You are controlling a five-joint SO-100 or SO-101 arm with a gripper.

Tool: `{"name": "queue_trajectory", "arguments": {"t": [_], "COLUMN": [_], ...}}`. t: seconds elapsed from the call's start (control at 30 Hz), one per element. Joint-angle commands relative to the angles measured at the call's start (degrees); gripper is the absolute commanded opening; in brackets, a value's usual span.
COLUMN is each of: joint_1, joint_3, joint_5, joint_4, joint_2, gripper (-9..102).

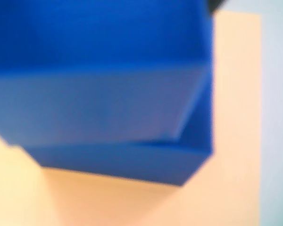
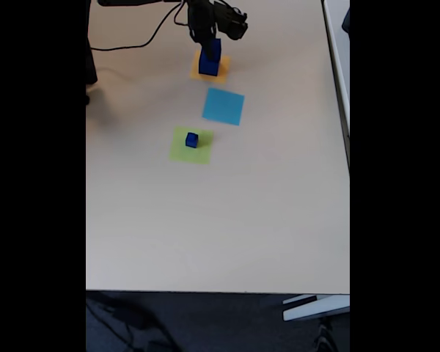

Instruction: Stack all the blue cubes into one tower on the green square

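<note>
At the top centre of the fixed view, our gripper sits over two stacked blue cubes on the orange square, finger state unclear, so we should lift straight before heading to the green square holding the small cube.

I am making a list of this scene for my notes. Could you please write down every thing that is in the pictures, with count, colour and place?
Blue cubes: three, dark blue; one small cube on the green square, two stacked on the orange square under the gripper.
Green square: one, lime green, flat on the table, nearest the camera in the fixed view.
Light-blue square: one, flat, between the green and orange squares.
Orange square: one, flat, at the far end.
Table: one, beige.
Cable: one, black, on the far left of the table.
Gripper: one, black, at the top cube of the stack; whether it grips cannot be told.
</note>
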Motion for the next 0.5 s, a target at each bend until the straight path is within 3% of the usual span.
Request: {"name": "queue_trajectory", "arguments": {"t": [0.0,0.47], "joint_1": [1.7,9.3], "joint_3": [-1.8,-7.2], "joint_5": [-2.5,-11.3], "joint_4": [0.3,1.8], "joint_2": [5.5,5.0], "gripper": [6,5]}}
